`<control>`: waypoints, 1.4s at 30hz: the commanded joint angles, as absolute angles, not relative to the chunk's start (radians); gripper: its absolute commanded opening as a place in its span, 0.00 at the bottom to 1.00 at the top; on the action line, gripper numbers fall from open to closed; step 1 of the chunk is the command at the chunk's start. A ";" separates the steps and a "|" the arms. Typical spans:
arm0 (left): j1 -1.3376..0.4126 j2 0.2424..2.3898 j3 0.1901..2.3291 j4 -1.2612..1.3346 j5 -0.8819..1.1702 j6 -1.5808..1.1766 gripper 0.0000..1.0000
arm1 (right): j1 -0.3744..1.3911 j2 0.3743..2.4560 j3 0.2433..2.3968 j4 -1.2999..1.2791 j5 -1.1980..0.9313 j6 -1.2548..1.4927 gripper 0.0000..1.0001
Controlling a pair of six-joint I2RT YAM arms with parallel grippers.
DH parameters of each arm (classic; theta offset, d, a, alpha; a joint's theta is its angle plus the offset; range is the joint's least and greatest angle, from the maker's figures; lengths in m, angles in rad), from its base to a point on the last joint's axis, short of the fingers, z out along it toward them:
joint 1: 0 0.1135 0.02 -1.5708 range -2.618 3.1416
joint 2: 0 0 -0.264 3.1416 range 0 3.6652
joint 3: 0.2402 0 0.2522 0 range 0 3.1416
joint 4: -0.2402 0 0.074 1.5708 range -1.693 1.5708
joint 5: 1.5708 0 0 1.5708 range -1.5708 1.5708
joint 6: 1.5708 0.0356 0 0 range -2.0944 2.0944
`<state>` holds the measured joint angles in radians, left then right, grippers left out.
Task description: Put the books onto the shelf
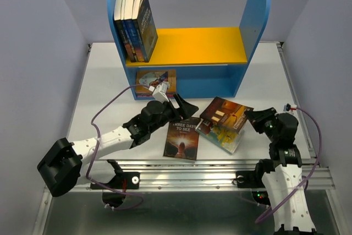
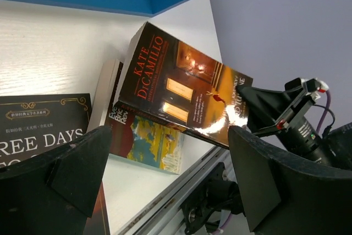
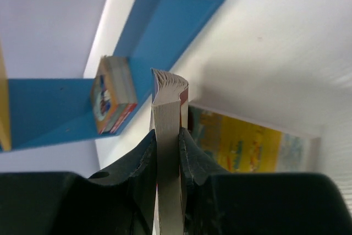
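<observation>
Shelf: blue-sided 2-tier bookcase [image 1: 254, 15] with a yellow upper board, at the far side of the white table [image 1: 104, 81].
Shelved: a row of upright paperbacks [image 1: 135, 26] at the board's left end; a stack of books, an orange-and-light-blue one on top, in the lower compartment.
Right gripper [image 3: 168, 138]: clamped on the red-brown paperback [image 1: 225, 113], which tilts over the flat yellow-teal book [image 1: 223, 135].
Left gripper [image 2: 170, 169]: spread wide, empty, beside the dark "Three Days to See" book [image 1: 182, 138].

Pale lilac walls [image 1: 38, 37] are closing in on three sides of a white table [image 1: 104, 70]. Soft, even light is falling from above, and a metal rail [image 1: 209, 174] is running along the table's near edge.
</observation>
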<state>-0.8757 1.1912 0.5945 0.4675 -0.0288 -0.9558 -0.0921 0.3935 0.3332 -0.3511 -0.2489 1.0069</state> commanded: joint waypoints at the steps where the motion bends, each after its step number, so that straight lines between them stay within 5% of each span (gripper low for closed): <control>1: -0.879 1.128 0.560 0.514 0.035 -0.959 0.99 | -0.094 0.394 0.405 -0.290 -0.400 0.974 0.01; 8: -0.879 1.002 0.477 0.499 0.061 -0.953 0.99 | -0.094 0.385 0.434 -0.186 -0.612 0.937 0.01; 15: -0.879 0.798 0.390 0.388 0.040 -0.943 0.99 | -0.094 0.385 0.296 0.208 -0.765 1.088 0.01; 18: -0.877 0.750 0.356 0.360 0.038 -0.937 0.99 | -0.094 0.413 0.342 0.154 -0.769 1.036 0.01; 42: -0.851 0.908 0.290 0.942 0.288 -1.060 0.99 | -0.094 0.443 0.489 0.192 -0.859 1.203 0.01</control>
